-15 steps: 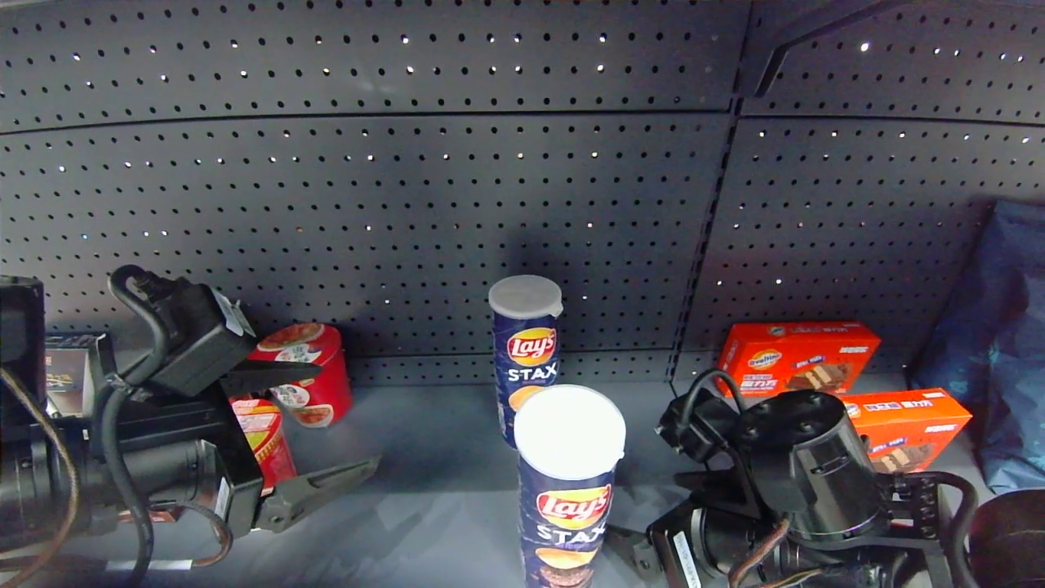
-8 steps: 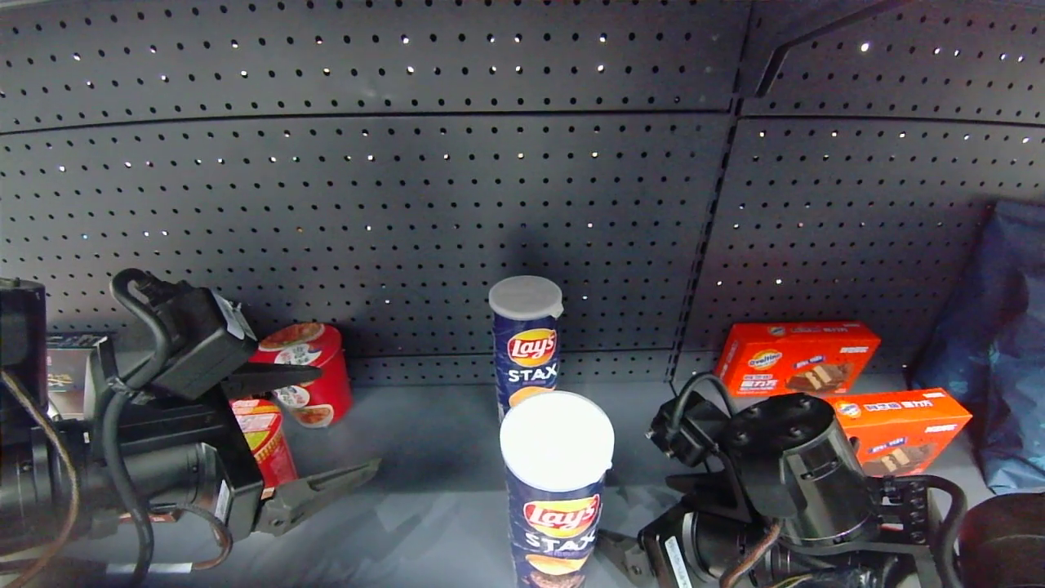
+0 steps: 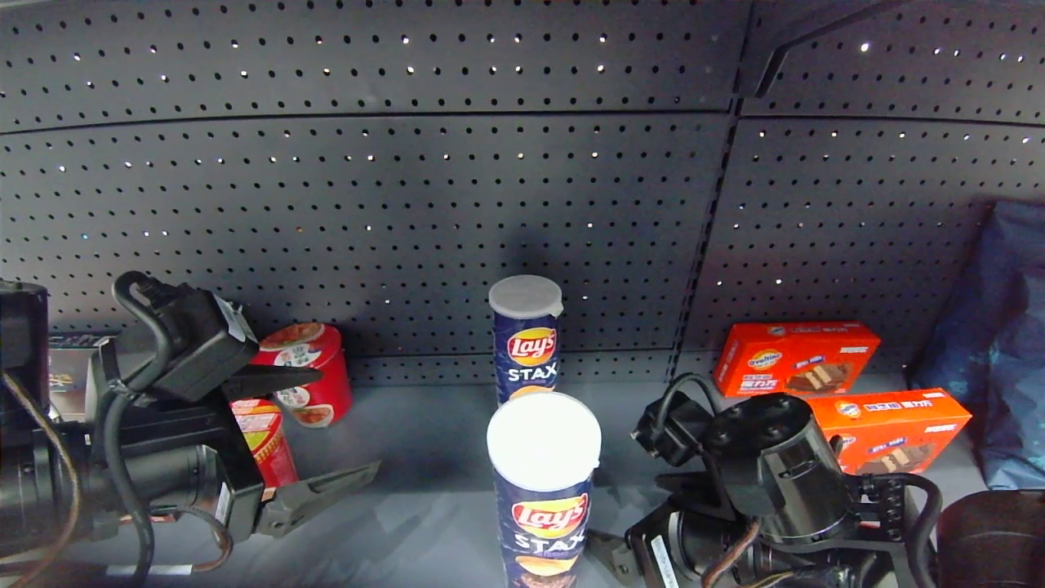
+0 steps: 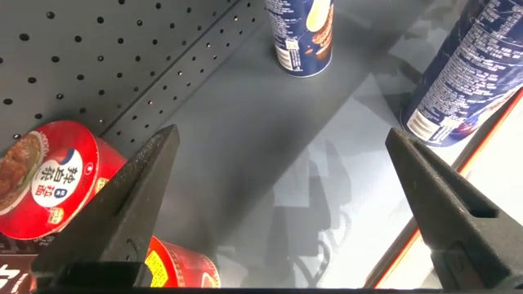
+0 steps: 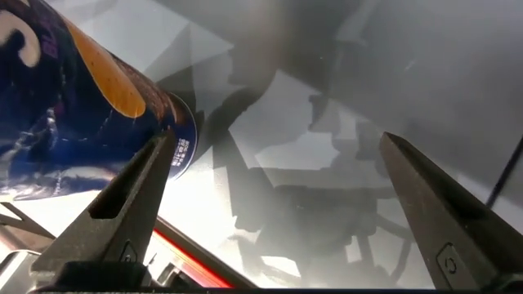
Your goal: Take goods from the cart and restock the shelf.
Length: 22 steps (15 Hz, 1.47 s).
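Two dark blue chip cans stand on the grey shelf (image 3: 424,433). One chip can (image 3: 526,339) is at the back by the pegboard; the front chip can (image 3: 543,490) stands near the shelf's front edge, also seen as the front can (image 4: 470,73). My right gripper (image 5: 276,139) is open low at that can's right side, with the can's base (image 5: 176,139) just outside one fingertip (image 5: 159,151) and nothing between the fingers. My left gripper (image 4: 281,135) is open over bare shelf to the left, holding nothing, next to two red cups (image 3: 306,371).
Two orange boxes (image 3: 796,355) lie at the right, with a blue bag (image 3: 1004,343) beyond them. A second red cup (image 3: 265,441) is partly hidden behind my left gripper. The perforated back wall (image 3: 408,204) closes the shelf. A red strip (image 4: 458,171) marks its front edge.
The front chip can has shifted left, and my right arm has moved left with it. The back can and my left arm have stayed put.
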Available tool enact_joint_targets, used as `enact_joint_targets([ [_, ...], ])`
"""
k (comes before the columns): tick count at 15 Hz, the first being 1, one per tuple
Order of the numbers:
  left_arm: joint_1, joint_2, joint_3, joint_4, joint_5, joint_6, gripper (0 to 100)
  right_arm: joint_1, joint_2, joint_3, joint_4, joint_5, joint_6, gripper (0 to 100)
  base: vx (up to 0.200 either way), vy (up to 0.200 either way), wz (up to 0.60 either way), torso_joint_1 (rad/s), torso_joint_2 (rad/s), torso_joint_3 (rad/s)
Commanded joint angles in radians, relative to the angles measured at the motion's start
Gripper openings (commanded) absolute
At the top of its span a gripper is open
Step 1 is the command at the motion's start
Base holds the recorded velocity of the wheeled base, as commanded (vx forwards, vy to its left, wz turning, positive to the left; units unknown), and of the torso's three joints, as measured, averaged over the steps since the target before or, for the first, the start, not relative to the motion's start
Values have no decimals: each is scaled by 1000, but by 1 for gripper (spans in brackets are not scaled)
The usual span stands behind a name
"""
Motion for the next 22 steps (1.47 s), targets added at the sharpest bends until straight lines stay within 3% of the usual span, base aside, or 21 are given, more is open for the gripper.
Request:
enact_joint_targets([
  [1, 0, 3, 0, 1, 0, 0, 100, 5, 14, -6, -2, 0, 0, 100, 0, 0, 0, 0, 0, 0],
  [16, 4, 2, 40, -6, 1, -1, 100, 19, 34, -23, -8, -4, 3, 100, 0, 0, 0, 0, 0, 0],
  [22, 4, -156, -25, -77, 27, -9, 100, -43, -243, -31, -2, -47, 80, 100, 0, 0, 0, 0, 0, 0],
])
